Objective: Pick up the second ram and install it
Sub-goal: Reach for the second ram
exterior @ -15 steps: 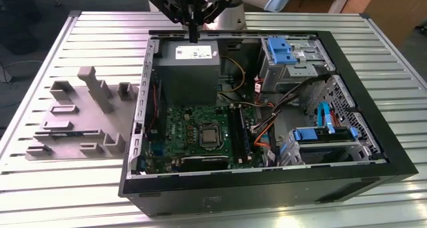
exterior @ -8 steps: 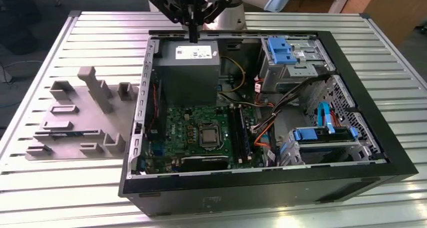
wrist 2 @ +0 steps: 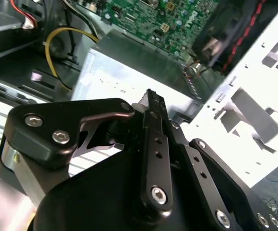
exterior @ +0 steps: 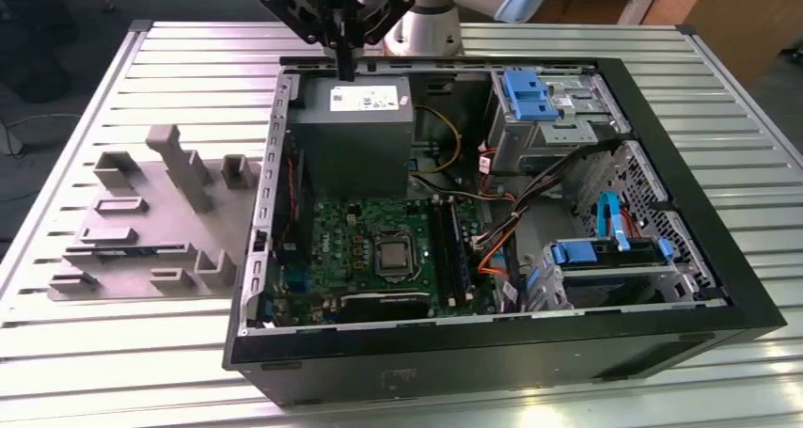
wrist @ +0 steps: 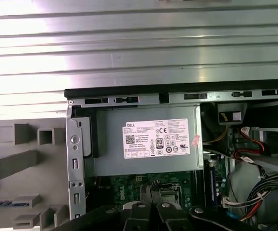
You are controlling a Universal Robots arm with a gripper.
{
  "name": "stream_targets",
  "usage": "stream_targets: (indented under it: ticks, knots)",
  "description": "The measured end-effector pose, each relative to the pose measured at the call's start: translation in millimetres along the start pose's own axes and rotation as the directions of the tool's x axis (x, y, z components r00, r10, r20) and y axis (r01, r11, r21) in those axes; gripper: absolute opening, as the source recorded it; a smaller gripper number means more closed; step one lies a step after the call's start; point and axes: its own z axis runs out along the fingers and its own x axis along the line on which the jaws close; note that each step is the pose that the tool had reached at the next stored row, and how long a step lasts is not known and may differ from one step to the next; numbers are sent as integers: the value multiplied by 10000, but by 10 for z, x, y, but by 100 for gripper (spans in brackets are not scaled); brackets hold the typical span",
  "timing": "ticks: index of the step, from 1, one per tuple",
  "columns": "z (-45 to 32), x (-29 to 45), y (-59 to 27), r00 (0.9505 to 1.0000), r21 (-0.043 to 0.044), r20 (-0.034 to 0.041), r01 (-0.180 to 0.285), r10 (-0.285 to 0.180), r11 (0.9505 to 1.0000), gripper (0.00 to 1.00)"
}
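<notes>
Overhead, the closed pincer (exterior: 345, 71) hovers above the power supply (exterior: 355, 132), far from the second ram (exterior: 126, 252).

Bright overhead light; harsh glare on slatted table (wrist: 129, 48); case (exterior: 502, 362) interior dim, shadowed.

arm (exterior: 420, 25): white-grey shell, blue joint cap | fingers (wrist 2: 156, 149): black linkage bars, silver hex screws
</notes>
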Motion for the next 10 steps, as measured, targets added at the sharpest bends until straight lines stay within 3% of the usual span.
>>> stream_targets:
  ticks: [10]
  knots:
    - [24,252,-20,10000,0,12,1,-1,10000,11]
